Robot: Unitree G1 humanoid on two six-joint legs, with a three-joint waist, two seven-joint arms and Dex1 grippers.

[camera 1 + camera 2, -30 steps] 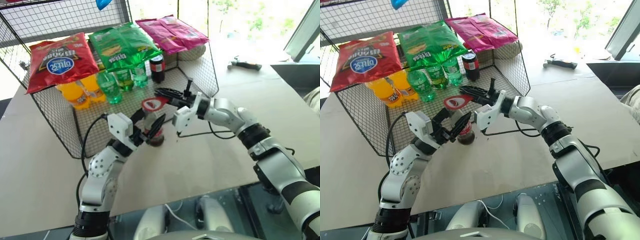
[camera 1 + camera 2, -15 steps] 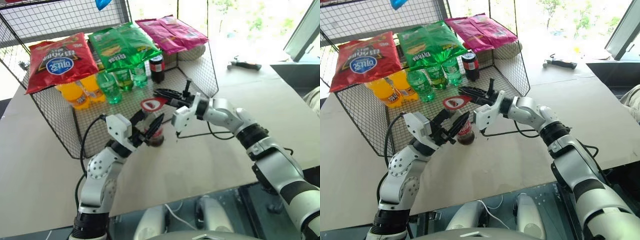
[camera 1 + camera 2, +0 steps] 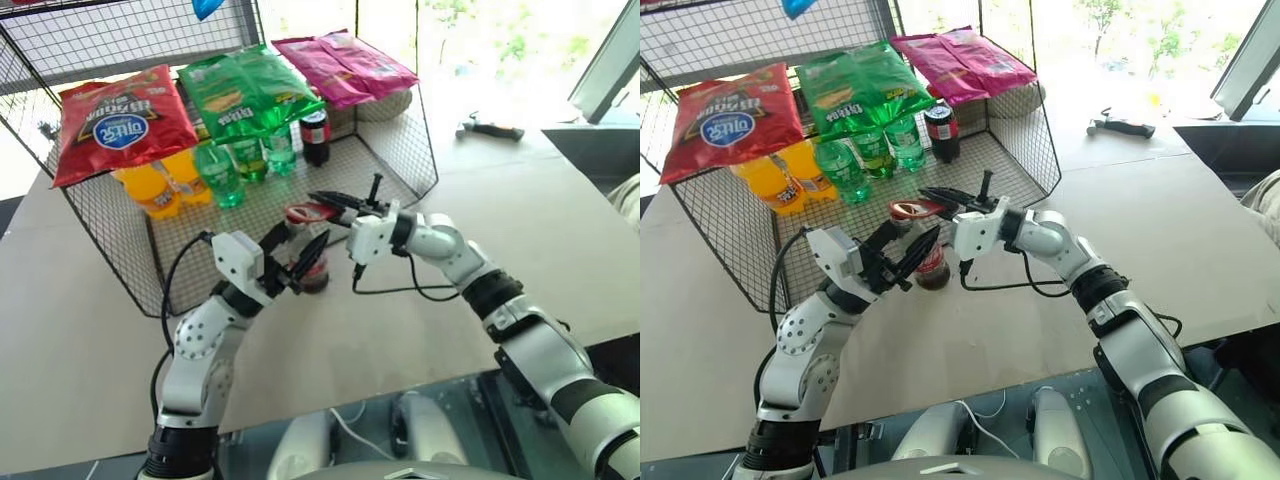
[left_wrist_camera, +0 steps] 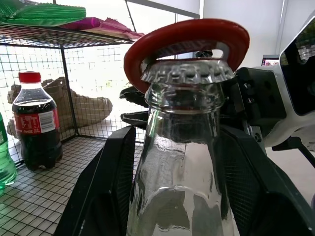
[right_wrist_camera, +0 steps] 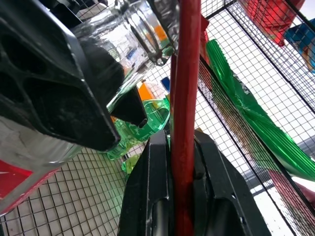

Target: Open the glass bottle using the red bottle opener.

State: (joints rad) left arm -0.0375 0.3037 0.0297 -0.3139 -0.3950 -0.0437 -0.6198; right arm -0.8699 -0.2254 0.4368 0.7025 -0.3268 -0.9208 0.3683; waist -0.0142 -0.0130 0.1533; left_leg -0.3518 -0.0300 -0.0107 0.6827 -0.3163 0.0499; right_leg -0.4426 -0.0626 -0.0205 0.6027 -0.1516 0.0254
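Near the middle of the tabletop (image 3: 450,330), just in front of the open wire mesh basket (image 3: 130,270), the small clear contoured glass cola bottle (image 3: 312,268) with a red label and dark liquid at its base stands upright. The left gripper (image 3: 300,262) has its two black fingers (image 4: 106,196) closed around the bottle's body, apparently to steady it against the prying force to come. The right gripper (image 3: 340,203) is clenched on the straight handle of the flat red bottle opener (image 3: 305,212), gripping the thin red strip edge-on between its jaws. The opener's ring-shaped head (image 4: 189,37) sits over the crimped metal cap (image 4: 187,73), roughly level, which looks like the position for hooking the cap's rim before levering upward.

Whether the ring's inner lip has actually caught under the cap's edge is hard to tell, since the cap's far side is hidden. The bottle's lower half is partly covered by the left gripper, and its base is cut off in the left wrist view. Behind, inside the basket, stand green plastic bottles (image 3: 225,170) and a squat dark cola bottle (image 4: 35,123).
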